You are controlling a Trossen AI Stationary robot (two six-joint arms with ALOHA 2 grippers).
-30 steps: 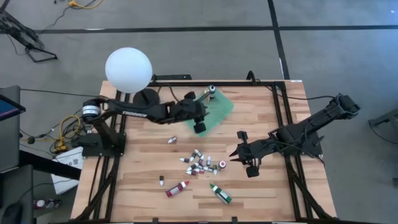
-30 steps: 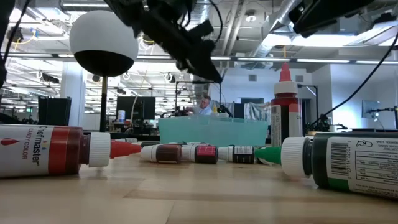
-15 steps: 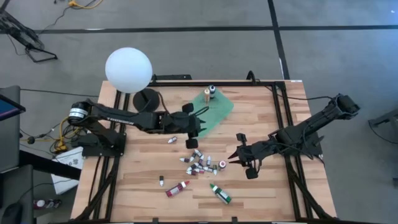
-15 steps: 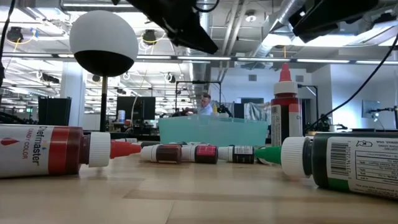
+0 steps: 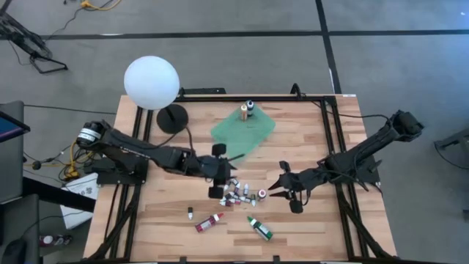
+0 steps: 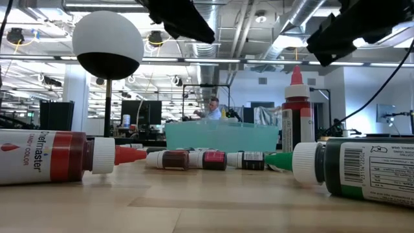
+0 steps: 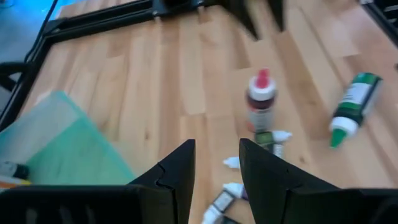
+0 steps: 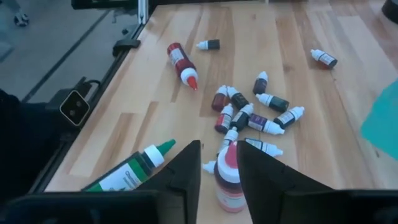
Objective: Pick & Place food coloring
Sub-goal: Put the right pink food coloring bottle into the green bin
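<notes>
Left gripper (image 5: 217, 171) moved from cloth (image 5: 245, 132) to bottles (image 5: 236, 194), jaws apart | right gripper (image 5: 282, 178) jaws apart | two on cloth

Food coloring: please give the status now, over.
Left tool open, empty, beside bottle cluster. Right tool at upright red bottle. Nothing seen blocking.

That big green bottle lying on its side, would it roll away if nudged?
Probably: the green bottle lies on its side on the flat wooden table, so its round body would likely roll if pushed sideways. Its narrower cap end may make it curve. It looks rigid, so it would likely keep its shape.
</notes>
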